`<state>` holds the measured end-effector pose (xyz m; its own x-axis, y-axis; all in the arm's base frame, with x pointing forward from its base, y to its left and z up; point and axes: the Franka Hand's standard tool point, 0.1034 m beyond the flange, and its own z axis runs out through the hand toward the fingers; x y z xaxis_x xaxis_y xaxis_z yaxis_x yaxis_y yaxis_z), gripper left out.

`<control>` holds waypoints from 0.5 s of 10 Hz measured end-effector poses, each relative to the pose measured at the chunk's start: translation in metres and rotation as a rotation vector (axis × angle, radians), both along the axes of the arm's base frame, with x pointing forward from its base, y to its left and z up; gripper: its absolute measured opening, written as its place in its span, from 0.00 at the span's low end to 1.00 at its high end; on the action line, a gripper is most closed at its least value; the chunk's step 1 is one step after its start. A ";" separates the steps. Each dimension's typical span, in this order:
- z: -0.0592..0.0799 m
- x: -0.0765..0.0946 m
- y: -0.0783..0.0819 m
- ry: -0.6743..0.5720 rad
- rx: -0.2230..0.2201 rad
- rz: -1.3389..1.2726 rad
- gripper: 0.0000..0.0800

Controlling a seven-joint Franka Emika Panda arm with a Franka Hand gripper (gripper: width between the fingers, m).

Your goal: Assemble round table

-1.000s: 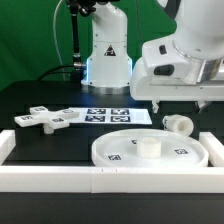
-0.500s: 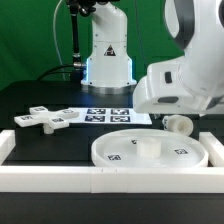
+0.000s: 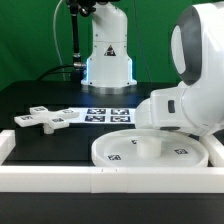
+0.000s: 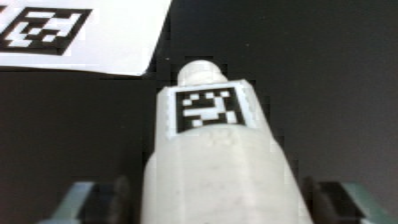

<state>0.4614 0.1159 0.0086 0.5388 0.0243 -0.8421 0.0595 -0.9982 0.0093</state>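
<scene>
You are looking at the arm (image 3: 188, 95) bending low over the bench (image 3: 40, 95) on the exterior view's right, so it is hiding the leg from that camera. In the wrist view the leg (image 4: 214, 150) is lying on its side on the dark surface with its tag (image 4: 210, 106) facing up. The gripper (image 4: 210, 198) is straddling its thick end, one jaw on each side. They are not pinching it yet but standing just clear. This lengthwise line-up is probably for a grip across the cylinder. The round disc (image 3: 165, 158) is sitting against the white rim (image 3: 50, 170), seemingly braced there for the leg. The foot piece (image 3: 45, 118) is waiting near the marker board (image 3: 110, 113).
</scene>
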 end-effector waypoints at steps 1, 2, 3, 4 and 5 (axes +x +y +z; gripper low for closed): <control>0.000 0.000 0.000 0.001 0.001 0.001 0.51; 0.000 0.000 0.000 0.001 0.001 0.001 0.51; 0.000 0.000 0.000 0.001 0.002 0.001 0.51; 0.000 0.000 0.000 0.000 0.004 0.002 0.51; 0.002 0.001 -0.001 -0.004 0.011 0.006 0.51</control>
